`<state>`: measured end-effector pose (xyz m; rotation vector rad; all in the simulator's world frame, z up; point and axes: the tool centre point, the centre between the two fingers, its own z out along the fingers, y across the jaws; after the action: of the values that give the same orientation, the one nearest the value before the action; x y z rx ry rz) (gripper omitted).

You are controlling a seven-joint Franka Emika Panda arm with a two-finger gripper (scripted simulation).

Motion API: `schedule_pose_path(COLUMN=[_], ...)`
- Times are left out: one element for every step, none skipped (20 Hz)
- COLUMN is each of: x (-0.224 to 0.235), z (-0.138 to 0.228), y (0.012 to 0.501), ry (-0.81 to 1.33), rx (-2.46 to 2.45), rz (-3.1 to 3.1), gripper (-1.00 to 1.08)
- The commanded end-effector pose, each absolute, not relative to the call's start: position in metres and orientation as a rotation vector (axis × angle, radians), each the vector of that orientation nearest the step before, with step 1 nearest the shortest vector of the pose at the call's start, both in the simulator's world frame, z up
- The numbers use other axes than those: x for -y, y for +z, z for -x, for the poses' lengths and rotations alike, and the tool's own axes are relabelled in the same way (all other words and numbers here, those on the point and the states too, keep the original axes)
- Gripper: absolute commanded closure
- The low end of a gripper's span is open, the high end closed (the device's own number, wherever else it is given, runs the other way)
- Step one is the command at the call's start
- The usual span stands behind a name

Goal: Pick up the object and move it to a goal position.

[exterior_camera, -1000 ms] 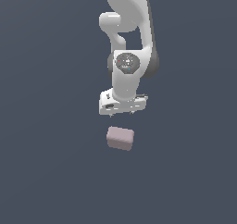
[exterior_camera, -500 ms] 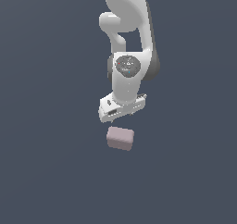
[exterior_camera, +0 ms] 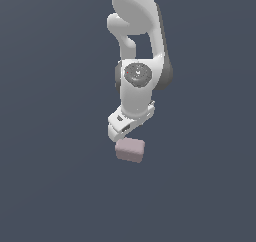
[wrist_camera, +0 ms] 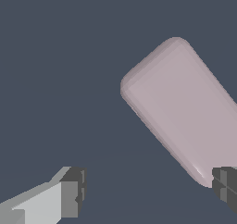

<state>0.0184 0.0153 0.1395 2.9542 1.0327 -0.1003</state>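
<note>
gripper (exterior_camera: pixel 126 136) open, just above the block (exterior_camera: pixel 130 150), fingers apart

One block (exterior_camera: pixel 130 150) is in view, pale pinkish-grey with rounded edges. One arm (exterior_camera: pixel 138 81) is there, white, carrying one tool (exterior_camera: pixel 125 134). The wrist view shows two fingertips (wrist_camera: pixel 74 192), both dark grey, and the same single block (wrist_camera: pixel 180 105). Nothing else countable shows on the dark surface.
</note>
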Motion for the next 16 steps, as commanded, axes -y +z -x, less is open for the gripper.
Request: schedule_pose_path(x=[-0.015,-0.015,-0.015,-0.015,-0.015,-0.015,-0.014,-0.014,-0.014,-0.014,-0.014,-0.013,-0.013,-0.013,-0.013,-0.012], z=[-0.024,-0.026,-0.028,-0.030,-0.032,-0.034,-0.036,-0.038,-0.040,-0.042,-0.044,-0.046,-0.048,-0.050,-0.052,-0.054], y=[0.140,0.140,0.140,0.140,0.140,0.140,0.140,0.141,0.141,0.141,0.141,0.141,0.141,0.142,0.142,0.142], ry=[-0.093,-0.089,-0.086,-0.083,-0.080,-0.076,-0.073,-0.069,-0.066,-0.062,-0.058,-0.054,-0.051,-0.047,-0.043,-0.039], rx=[-1.134,-1.173,-1.212,-1.250,-1.288,-1.326,-1.364,-1.401,-1.438,-1.475,-1.512,-1.548,-1.584,-1.619,-1.654,-1.688], rz=[-2.920,-2.905,-2.890,-2.875,-2.859,-2.842,-2.825,-2.807,-2.789,-2.771,-2.752,-2.732,-2.712,-2.692,-2.671,-2.650], gripper=[-0.92,-0.92,-0.92,-0.92,-0.92,-0.92,-0.92,-0.92,-0.92,-0.92,-0.92,-0.92,-0.92,-0.92,-0.92,-0.92])
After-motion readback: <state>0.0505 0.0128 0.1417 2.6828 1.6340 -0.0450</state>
